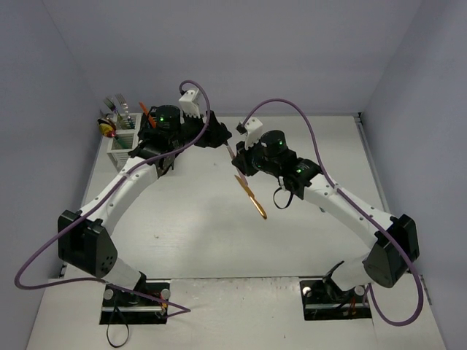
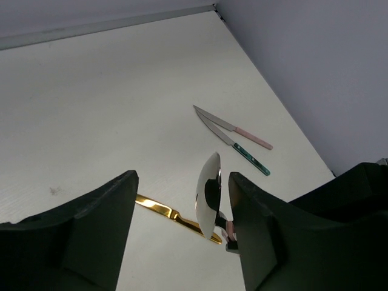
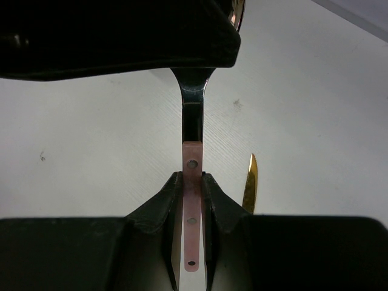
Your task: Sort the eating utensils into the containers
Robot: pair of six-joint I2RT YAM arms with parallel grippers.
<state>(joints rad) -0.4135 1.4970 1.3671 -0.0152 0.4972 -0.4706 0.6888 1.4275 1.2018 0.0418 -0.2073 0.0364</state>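
Note:
My right gripper [image 3: 192, 182] is shut on the pink handle of a silver spoon [image 3: 192, 151] and holds it above the table. My left gripper [image 2: 182, 179] is open, with its jaws on either side of the spoon's bowl [image 2: 209, 194]; the bowl is close to the right finger [image 2: 257, 230]. In the top view the two grippers meet at mid-table, left [image 1: 221, 135] and right [image 1: 241, 157]. A gold knife [image 1: 253, 198] lies on the table below them. A white caddy [image 1: 122, 146] at the far left holds several utensils. The black caddy is partly hidden behind my left arm.
A pink-handled knife [image 2: 233, 127] and a teal-handled knife [image 2: 242, 150] lie side by side near the right wall. The gold knife also shows in the left wrist view [image 2: 176, 216] and the right wrist view [image 3: 250, 185]. Walls enclose the table at the back and on both sides.

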